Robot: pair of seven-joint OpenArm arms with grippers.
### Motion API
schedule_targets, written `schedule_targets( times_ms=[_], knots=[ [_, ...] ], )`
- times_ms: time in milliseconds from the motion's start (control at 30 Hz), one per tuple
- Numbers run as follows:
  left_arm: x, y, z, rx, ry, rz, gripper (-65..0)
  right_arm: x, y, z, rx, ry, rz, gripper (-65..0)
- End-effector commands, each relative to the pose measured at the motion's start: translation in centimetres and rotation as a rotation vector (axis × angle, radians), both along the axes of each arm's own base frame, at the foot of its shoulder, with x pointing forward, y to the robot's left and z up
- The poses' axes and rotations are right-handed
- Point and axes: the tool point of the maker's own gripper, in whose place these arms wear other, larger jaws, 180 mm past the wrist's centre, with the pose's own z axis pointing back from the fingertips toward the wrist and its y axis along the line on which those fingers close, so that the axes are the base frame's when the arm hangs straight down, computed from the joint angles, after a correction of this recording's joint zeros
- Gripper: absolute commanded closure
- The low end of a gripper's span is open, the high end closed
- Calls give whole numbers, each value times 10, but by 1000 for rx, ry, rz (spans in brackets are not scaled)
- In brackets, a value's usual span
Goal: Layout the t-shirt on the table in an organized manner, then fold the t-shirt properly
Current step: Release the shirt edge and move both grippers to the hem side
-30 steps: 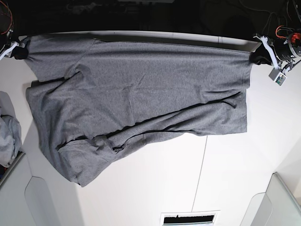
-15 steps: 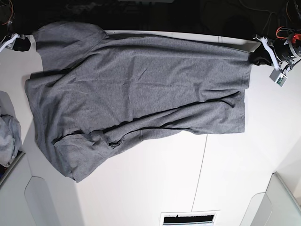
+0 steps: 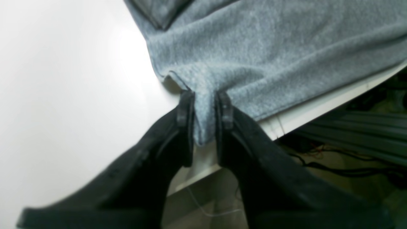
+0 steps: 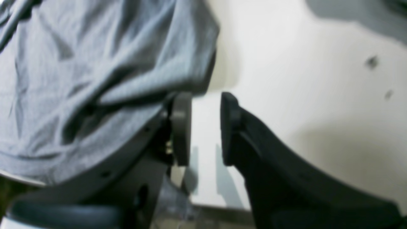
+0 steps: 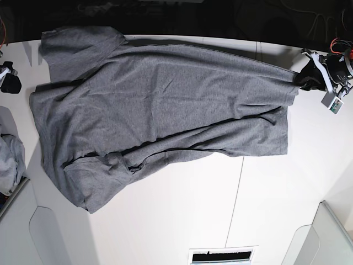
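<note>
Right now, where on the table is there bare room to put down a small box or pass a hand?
The table is bare below the t-shirt's lower edge, between the two grey bins. Another free strip runs to the right of the hem. The far edge and left side are crowded by cloth, the paler bundle and both grippers.
</note>
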Motion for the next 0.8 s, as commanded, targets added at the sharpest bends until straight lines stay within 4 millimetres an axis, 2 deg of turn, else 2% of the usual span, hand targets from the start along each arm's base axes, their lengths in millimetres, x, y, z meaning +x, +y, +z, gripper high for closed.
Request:
schedule_targets(
  times_ms=[0,133,267,367,633,767],
  knots=[
    [8,3,11,3,-38,-10,-170,19,-9,22,-29,-74,5,-161],
    [2,3,7,8,-14,-12,-284,40,-7,34,-42,-117,20,-161],
    [-17,4,-3,11,40,-13,-293,50,-4,37,-62,-130,43,-175],
    [-16,5,0,5,23,-5,-293,56,-2,38,-78,-143,47,-183],
    [57,19,45,-2,-217,45,-293,69,2,38,-88,-161,56,-183],
    [96,40,43,-13,-270,133,-293,81,-3,35,-69,-161,31,-207]
  ],
)
